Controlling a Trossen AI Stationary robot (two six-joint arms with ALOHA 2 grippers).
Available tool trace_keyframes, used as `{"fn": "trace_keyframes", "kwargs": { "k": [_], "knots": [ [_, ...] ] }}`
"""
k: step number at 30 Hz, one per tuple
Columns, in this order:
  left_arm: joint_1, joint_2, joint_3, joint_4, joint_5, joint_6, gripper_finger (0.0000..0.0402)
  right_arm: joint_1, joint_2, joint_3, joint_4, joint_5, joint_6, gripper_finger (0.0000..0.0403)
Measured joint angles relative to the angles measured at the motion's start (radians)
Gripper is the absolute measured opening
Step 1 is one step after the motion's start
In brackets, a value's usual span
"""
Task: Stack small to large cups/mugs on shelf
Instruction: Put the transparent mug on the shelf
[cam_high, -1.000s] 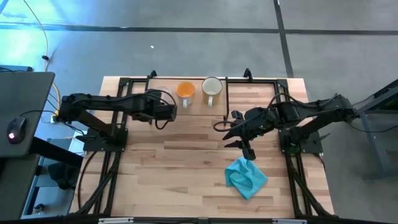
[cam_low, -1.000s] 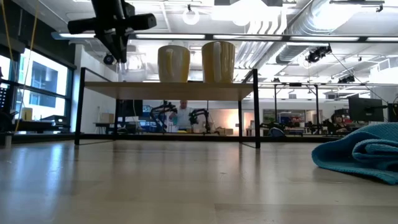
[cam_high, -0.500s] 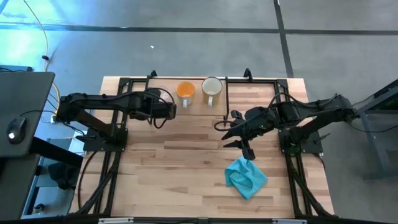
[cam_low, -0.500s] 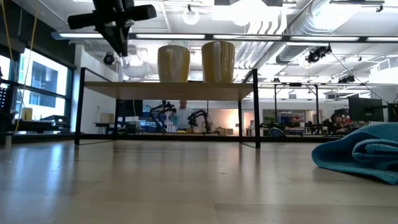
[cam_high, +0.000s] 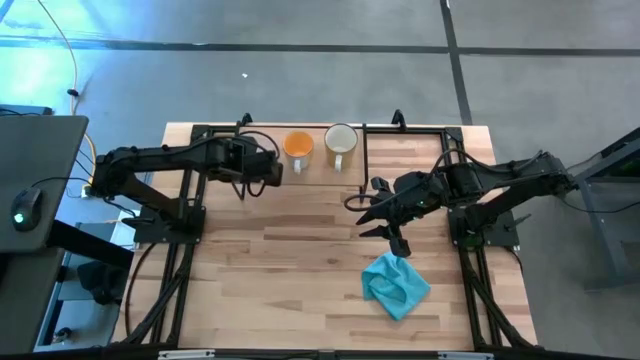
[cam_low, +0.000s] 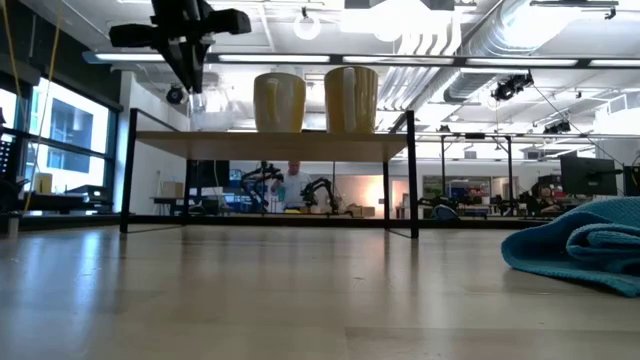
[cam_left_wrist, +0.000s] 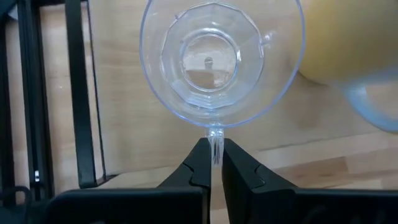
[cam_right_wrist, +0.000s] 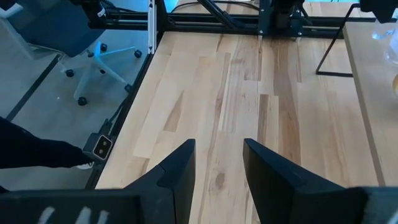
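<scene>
My left gripper (cam_high: 262, 167) is shut on the small clear glass cup (cam_left_wrist: 221, 59) and holds it over the left part of the light-wood shelf (cam_low: 270, 146). The wrist view looks straight down into the cup. The orange mug (cam_high: 298, 147) and the cream-white mug (cam_high: 341, 142) stand upright side by side on the shelf board (cam_high: 320, 168), to the right of the cup. My right gripper (cam_high: 385, 215) waits open over the table, in front of the shelf's right end. My left gripper (cam_left_wrist: 216, 149) pinches the glass cup's thin handle (cam_left_wrist: 216, 134) between its two fingertips, coming from above and pointing down (cam_low: 190, 60). The cup sits upright, mouth up, below the fingers. Whether its base touches the shelf board I cannot tell.
A crumpled teal-blue cloth (cam_high: 397, 285) lies on the tabletop near the right arm. The shelf's black wire legs (cam_low: 413, 175) stand at its corners. Bare tabletop (cam_high: 280, 250) stretches in front of the shelf.
My left gripper has kept the glass cup almost in place over the shelf, staying shut on it. The right arm has kept still.
</scene>
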Motion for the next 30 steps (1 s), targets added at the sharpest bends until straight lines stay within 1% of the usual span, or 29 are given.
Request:
{"fn": "trace_keyframes", "kwargs": {
  "k": [10,13,20,22,26,30],
  "knots": [
    [0.013,0.0,0.002,-0.012,0.032,0.003,0.0004,0.0,0.0,0.0,-0.001,0.0,-0.015,0.0126],
    [0.03,0.0,0.026,-0.044,0.056,0.025,0.0004,0.0,0.0,0.0,0.0,0.0,-0.015,0.0126],
    [0.081,-0.001,0.145,-0.1,0.05,0.085,0.0004,0.0,0.0,0.0,0.001,0.0,-0.016,0.0126],
    [0.1,-0.001,0.165,-0.117,0.067,0.107,0.0004,0.0,0.0,0.0,0.001,0.0,-0.016,0.0126],
    [0.12,-0.001,0.171,-0.147,0.114,0.134,0.0004,0.0,0.0,0.0,0.002,0.0,-0.016,0.0126],
    [0.118,0.002,0.172,-0.149,0.122,0.139,0.0004,0.0,0.0,0.0,0.002,0.0,-0.016,0.0126]
  ]
}}
